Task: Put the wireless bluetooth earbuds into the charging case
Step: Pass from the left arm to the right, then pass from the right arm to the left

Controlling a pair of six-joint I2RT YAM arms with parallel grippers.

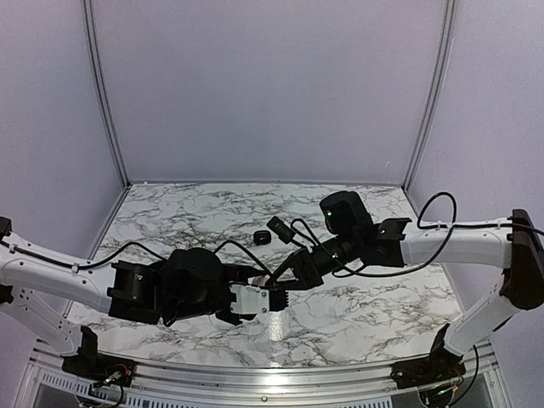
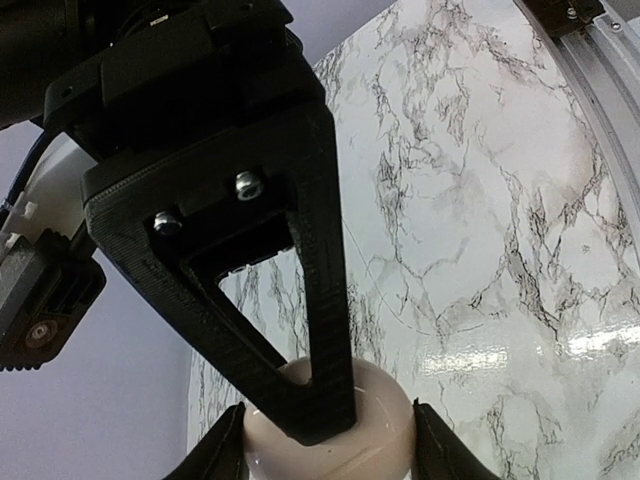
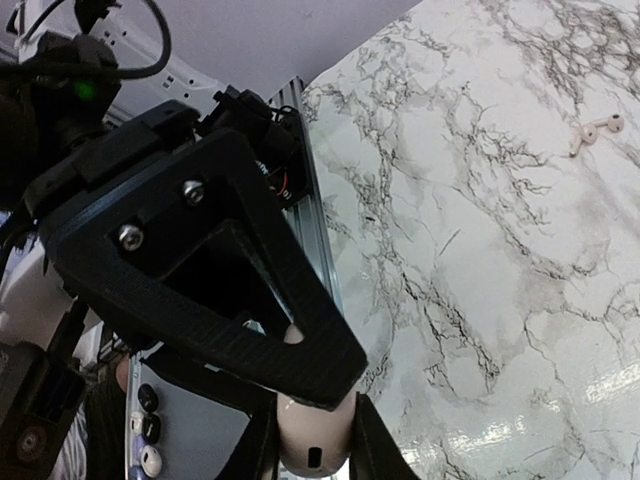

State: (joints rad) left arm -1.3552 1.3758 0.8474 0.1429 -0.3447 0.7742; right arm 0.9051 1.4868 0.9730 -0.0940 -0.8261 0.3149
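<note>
Two robot arms meet near the marble worktop's (image 1: 365,327) 6 o'clock edge. The left jaws hold the pale, rounded charging case (image 2: 385,425) across its width. The right jaws are drawn narrow against its slotted end. A black lump (image 1: 262,237) lies at 12 o'clock from them. Pale stemmed buds (image 3: 595,132) lie close together.

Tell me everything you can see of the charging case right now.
The case is a small, smooth, glossy pebble, pale pinkish-white, plastic by its look. Open or shut cannot be told. It hangs over the marble table, pinched between the left gripper's fingers, with a black gripper part crossing its front. In the right wrist view a pale rounded end with a small dark slot, apparently the same case, sits tight between the right gripper's fingers.
</note>
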